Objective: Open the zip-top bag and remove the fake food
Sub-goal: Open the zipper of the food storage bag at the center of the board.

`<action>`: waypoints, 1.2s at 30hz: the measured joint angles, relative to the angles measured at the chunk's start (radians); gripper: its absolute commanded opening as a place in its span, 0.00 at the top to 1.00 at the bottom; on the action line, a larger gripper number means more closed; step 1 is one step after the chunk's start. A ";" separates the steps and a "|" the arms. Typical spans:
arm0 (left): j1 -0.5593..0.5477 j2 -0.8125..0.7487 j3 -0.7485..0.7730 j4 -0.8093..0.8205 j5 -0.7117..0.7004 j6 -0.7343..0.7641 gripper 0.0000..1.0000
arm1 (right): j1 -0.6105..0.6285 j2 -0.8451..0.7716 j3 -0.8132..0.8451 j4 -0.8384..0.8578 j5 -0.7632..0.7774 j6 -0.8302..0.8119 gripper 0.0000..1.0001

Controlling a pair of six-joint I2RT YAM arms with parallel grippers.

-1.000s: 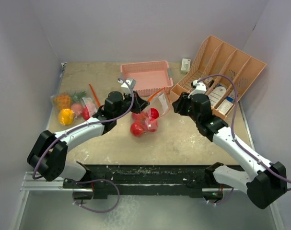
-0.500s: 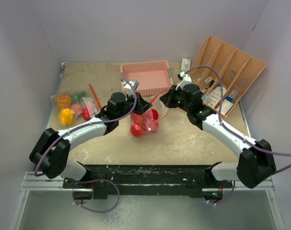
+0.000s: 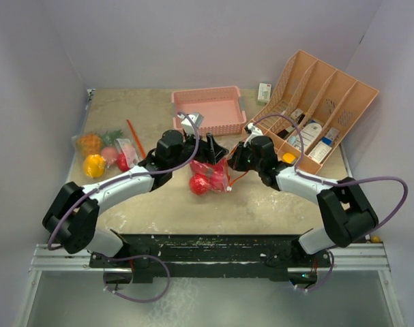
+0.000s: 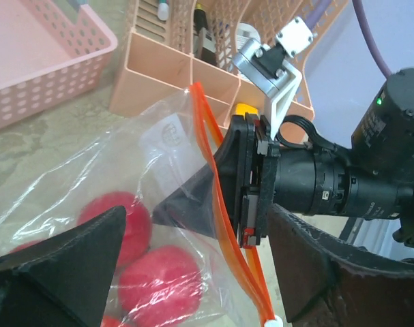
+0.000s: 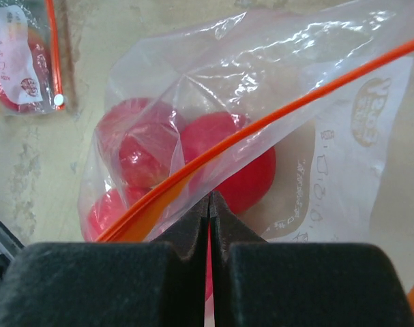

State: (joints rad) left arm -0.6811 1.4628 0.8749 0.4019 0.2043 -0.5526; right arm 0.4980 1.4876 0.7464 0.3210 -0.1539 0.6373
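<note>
The clear zip-top bag [image 3: 220, 174] with an orange zip strip [image 4: 210, 153] lies mid-table. Inside it are red round fake food pieces [image 3: 198, 184], also seen through the film in both wrist views [image 4: 159, 276] [image 5: 241, 160]. My right gripper [image 3: 231, 162] [image 5: 210, 197] is shut on nothing, its fingertips in the bag's open mouth. My left gripper [image 3: 210, 148] [image 4: 196, 212] stands open, its fingers [image 4: 63, 266] on either side of the bag's top and touching nothing. A second bag [image 3: 104, 151] at the left holds a pineapple [image 3: 91, 143] and a yellow pepper [image 3: 94, 165].
A pink basket [image 3: 208, 109] stands just behind the two grippers. A tan slotted organizer [image 3: 319, 99] with bottles and cartons fills the back right, close to the right arm. A small carton [image 3: 264, 90] stands by the back wall.
The right gripper swung left to the bag and went into its open mouth, shut and empty. The left gripper, shut on the bag before, has opened and let go.
</note>
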 measured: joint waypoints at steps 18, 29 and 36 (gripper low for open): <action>-0.038 0.125 -0.169 0.033 -0.006 -0.042 1.00 | 0.000 -0.026 -0.177 0.185 -0.048 -0.037 0.84; -0.096 0.213 -0.165 0.174 0.001 -0.049 1.00 | 0.000 -0.105 -0.232 0.199 -0.066 -0.091 0.42; -0.100 0.260 -0.128 0.200 0.002 -0.043 1.00 | -0.017 -0.127 -0.242 0.187 -0.044 -0.129 0.31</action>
State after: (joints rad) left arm -0.7811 1.7229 0.7471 0.6014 0.2058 -0.5961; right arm 0.4812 1.3605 0.5045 0.5076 -0.1982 0.5079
